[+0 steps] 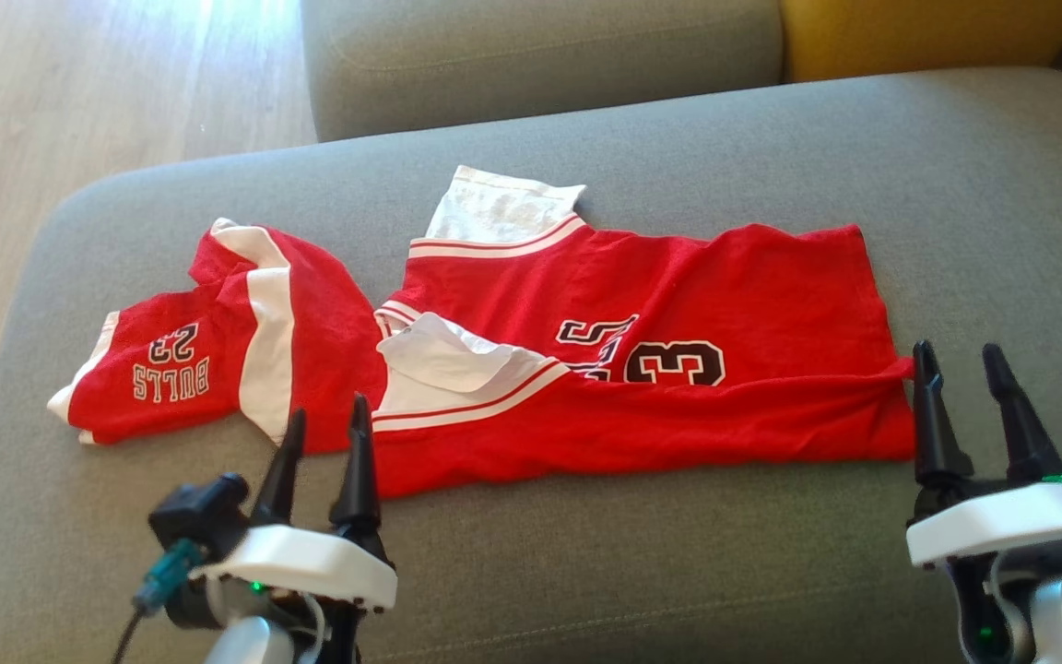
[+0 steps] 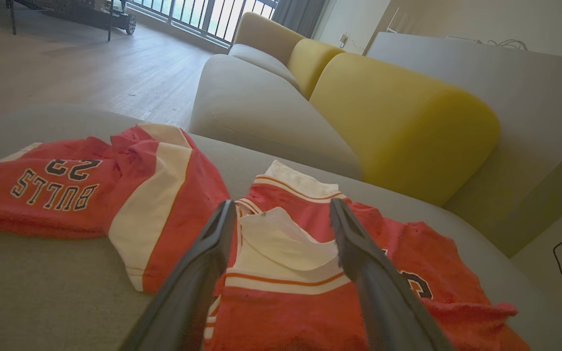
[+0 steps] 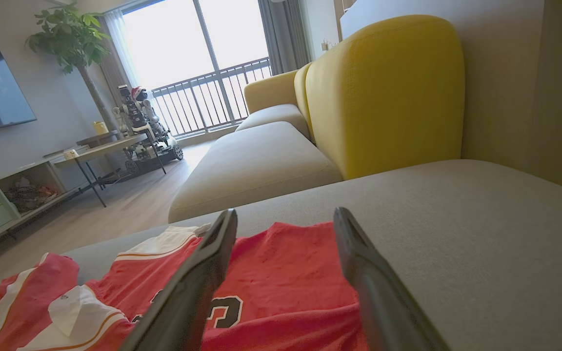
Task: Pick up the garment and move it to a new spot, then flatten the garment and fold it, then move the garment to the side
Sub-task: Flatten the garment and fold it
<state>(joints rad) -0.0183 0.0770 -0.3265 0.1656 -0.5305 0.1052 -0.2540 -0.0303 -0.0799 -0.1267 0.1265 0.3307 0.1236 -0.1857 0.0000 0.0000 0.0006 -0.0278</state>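
Seeing red jersey (image 1: 678, 286) spread sideways on grey cushion (image 1: 586, 572), shorts (image 1: 218, 360) just beside its collar end. Holding nothing: left gripper (image 1: 328, 408) with fingers wide at near shoulder edge, right gripper (image 1: 958, 348) with fingers wide at hem corner.

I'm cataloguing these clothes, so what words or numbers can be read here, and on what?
"BULLS": on the red shorts, upside down in the head view.
"23": on the shorts, next to that word.
"3": on the red jersey; the print beside it is creased and partly hidden, unreadable.
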